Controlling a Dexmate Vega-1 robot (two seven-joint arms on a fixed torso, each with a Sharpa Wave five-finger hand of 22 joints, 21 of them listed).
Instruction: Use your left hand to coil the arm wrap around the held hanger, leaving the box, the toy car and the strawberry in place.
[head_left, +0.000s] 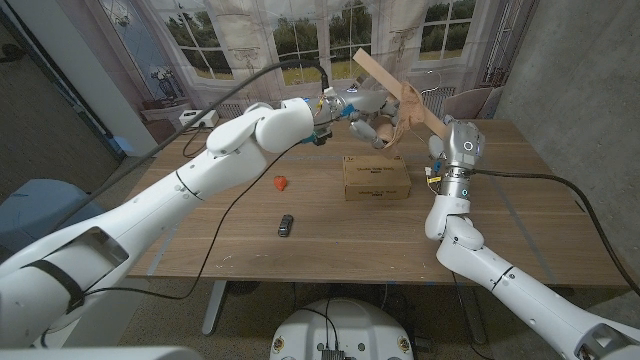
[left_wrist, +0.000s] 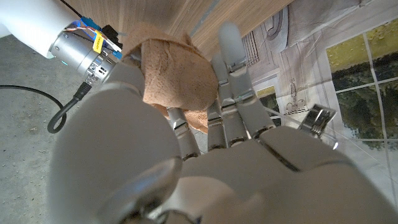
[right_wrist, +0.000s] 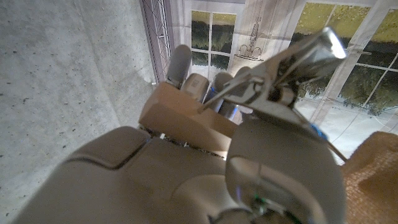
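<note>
Wooden desk (head_left: 330, 250), the largest surface, carries a cardboard box (head_left: 375, 178) near its middle; all places below are given relative to this box. Left arm (head_left: 150, 200) reaches in a long diagonal from the near left corner to a spot beyond and just left of the box. Right arm (head_left: 470, 240) rises upright to the right of the box. Wooden hanger (head_left: 405, 95), a pale bar tilted above and behind the box, is gripped by the right hand (head_left: 440, 140); in the right wrist view its fingers (right_wrist: 186, 74) close over the bar, with a metal clip (right_wrist: 280, 68) lying across them. Left hand (head_left: 350, 105), raised behind the box, holds the tan arm wrap (head_left: 385, 130), which hangs bunched at the hanger's lower edge; the left wrist view shows the fingers (left_wrist: 230, 93) pressed against the cloth (left_wrist: 171, 74). Toy car (head_left: 286, 226), dark, lies nearer than the box and to its left. Strawberry (head_left: 281, 183), red, lies left of the box, well apart.
</note>
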